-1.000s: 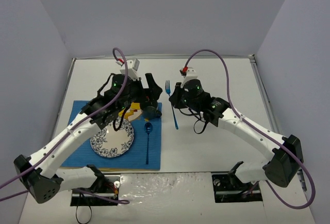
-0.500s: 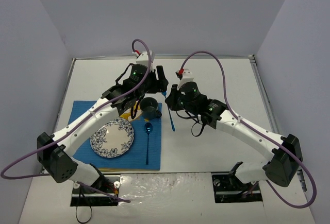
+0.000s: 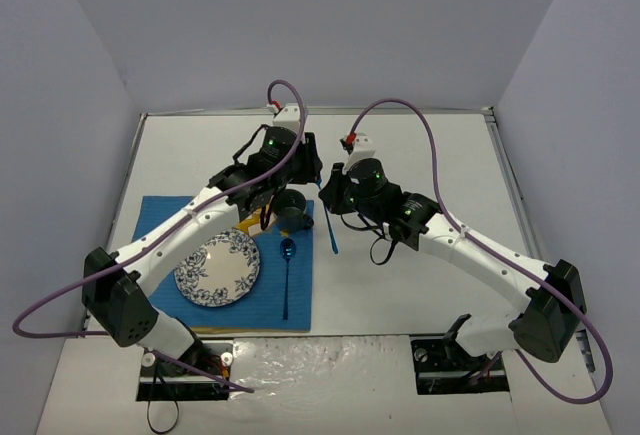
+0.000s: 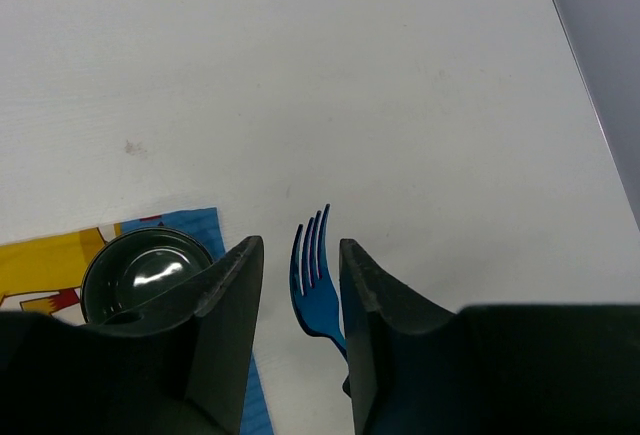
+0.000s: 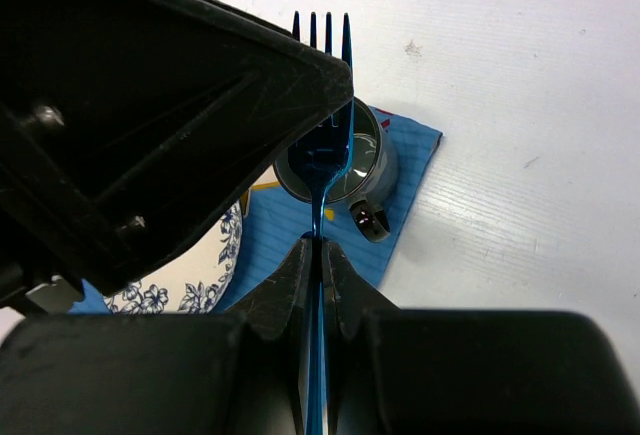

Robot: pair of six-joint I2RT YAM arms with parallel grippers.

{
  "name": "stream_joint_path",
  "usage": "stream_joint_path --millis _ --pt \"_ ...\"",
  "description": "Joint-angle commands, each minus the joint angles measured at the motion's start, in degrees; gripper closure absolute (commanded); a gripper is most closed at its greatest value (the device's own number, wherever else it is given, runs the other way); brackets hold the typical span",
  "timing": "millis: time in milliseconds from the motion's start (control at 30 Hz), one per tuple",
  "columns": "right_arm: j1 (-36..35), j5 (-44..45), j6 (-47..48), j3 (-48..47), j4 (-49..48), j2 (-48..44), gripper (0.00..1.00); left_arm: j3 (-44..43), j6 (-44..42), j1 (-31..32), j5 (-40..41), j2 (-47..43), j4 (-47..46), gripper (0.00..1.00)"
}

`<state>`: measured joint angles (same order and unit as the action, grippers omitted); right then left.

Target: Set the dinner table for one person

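My right gripper (image 5: 320,250) is shut on the handle of a blue fork (image 5: 322,145), which it holds above the white dinner table (image 3: 430,145). The fork's tines point away. My left gripper (image 4: 300,247) is open, its jaws on either side of the fork's head (image 4: 312,280) with a small gap on each side. In the top view the left gripper (image 3: 310,170) meets the right gripper (image 3: 333,200) at the placemat's far right corner, and the fork (image 3: 331,235) slants between them.
A blue placemat (image 3: 160,255) holds a floral plate (image 3: 217,268), a blue spoon (image 3: 287,275) and a dark cup (image 3: 291,207). The cup (image 4: 150,273) sits just left of my left fingers. Grey walls enclose the table on three sides.
My left arm has swung right, away from the cup, to the fork's head, and its jaws have narrowed. My right gripper has carried the fork slightly left.
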<state>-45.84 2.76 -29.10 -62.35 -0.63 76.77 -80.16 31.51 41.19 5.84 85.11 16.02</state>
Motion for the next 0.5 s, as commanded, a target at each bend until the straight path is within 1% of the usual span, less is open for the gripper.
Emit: stream_joint_path --millis 0,200,300,467 --pt "-0.4 1.2 -0.1 -1.0 -5.3 -0.2 1.0 -2.5 -0.8 -0.4 -1.3 -0.3 -4.3 0.7" --pt "-0.4 1.3 -0.4 -0.6 -5.5 -0.3 1.0 -1.9 -0.5 -0.8 -2.1 -0.3 -4.5 0.79" --pt "-0.4 1.3 -0.3 -0.2 -5.7 -0.2 1.0 -1.4 -0.5 -0.8 -2.3 -1.0 -5.3 0.85" --pt "-0.3 1.1 -0.3 0.0 -6.0 0.0 1.0 -0.2 -0.5 -1.5 -3.4 -1.7 -6.4 0.99"
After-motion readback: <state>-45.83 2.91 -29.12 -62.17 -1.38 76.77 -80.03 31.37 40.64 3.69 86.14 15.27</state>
